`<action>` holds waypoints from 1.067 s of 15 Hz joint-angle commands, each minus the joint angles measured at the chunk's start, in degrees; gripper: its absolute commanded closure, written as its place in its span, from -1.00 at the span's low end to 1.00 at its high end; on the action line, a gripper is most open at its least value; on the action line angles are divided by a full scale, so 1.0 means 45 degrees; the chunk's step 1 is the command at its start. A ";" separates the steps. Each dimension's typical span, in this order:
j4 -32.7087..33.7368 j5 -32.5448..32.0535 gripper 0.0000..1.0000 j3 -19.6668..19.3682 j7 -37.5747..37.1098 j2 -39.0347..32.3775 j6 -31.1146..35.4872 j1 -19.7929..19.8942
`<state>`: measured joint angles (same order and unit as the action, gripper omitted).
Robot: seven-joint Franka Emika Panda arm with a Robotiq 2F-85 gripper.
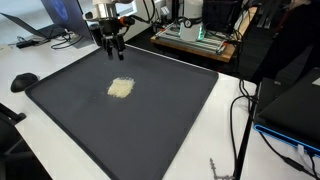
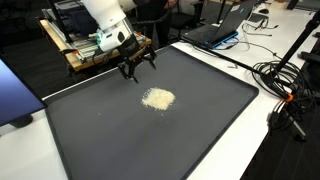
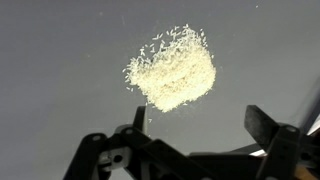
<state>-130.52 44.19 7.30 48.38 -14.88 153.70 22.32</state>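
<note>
Dark mat [image 1: 170,120] covers white bench [image 1: 45,68] — small pile of pale grains [image 1: 121,88] near its middle; tool [image 1: 113,48] hangs above the mat beside the pile — jaws spread wide, gripping nothing.

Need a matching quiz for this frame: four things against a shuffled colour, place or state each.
1 grain pile
2 end effector
3 mat
4 laptop

A dark grey
B open, holding nothing
C pale, lying on the mat
D off the mat, lid up

Pairs: 1-C, 2-B, 3-A, 4-D
</note>
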 commanded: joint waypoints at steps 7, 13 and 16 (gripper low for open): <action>-0.2271 0.1904 -1.00 0.0199 -0.1629 0.1802 0.0575 -0.0363; -0.2613 -0.4310 -1.00 -0.1174 -0.6354 0.1980 0.0379 -0.2143; -0.2553 -0.7609 -1.00 -0.1877 -0.8777 0.1941 0.0519 -0.2933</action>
<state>-140.56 21.22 2.01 17.48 -8.13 155.31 12.46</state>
